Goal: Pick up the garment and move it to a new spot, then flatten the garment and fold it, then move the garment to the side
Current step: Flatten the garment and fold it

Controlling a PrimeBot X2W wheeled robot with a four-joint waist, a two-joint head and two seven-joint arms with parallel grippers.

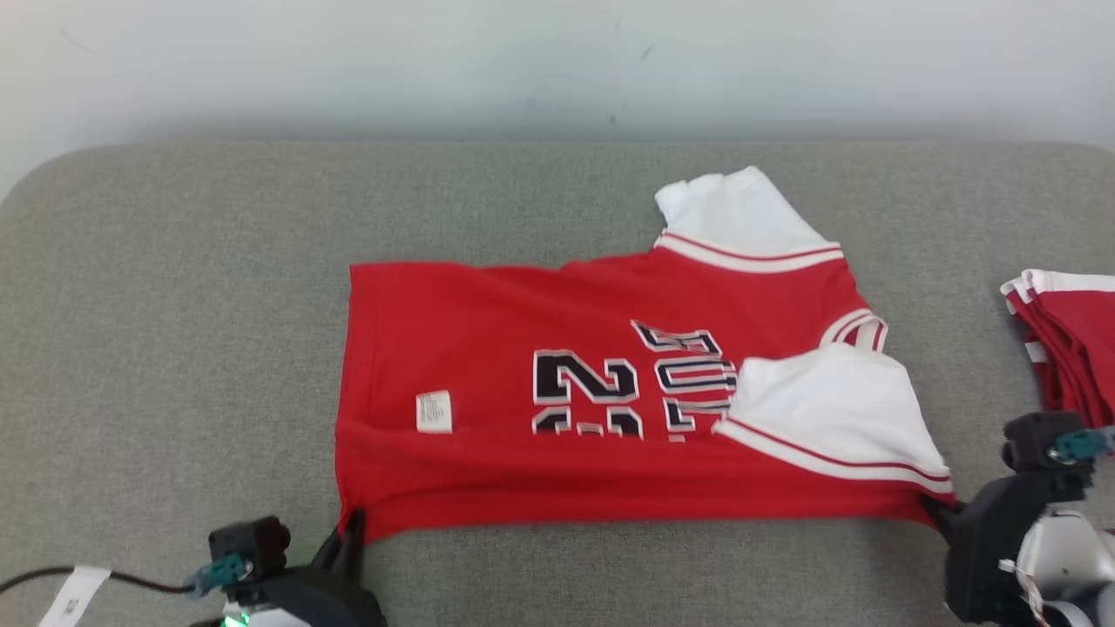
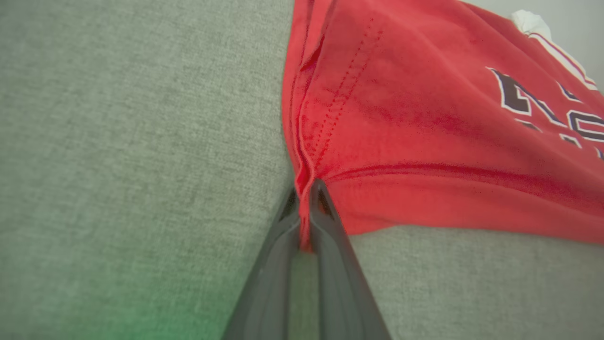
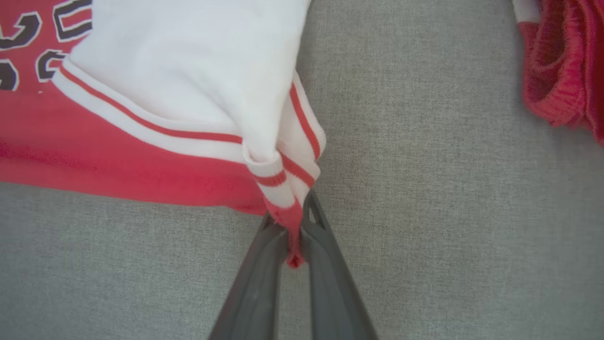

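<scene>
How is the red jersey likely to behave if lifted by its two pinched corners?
Probably floppy: the jersey creases where the left gripper pinches its hem corner. Its middle would likely sag between grips. The white sleeve, lying loosely folded near the right gripper, may flop open.

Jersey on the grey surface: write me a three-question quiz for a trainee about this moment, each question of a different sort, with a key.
1. True or false: the left gripper and the right gripper each pinch a near corner of the jersey.
2. What lies at the right edge of the grey surface, apart from the jersey?
A. a pile of red clothes
B. a blue towel
C. a cardboard box
3. Fill in: the sleeve nearest the right gripper is coloured ____.

Key: 1 true; 2 A; 3 white.
</scene>
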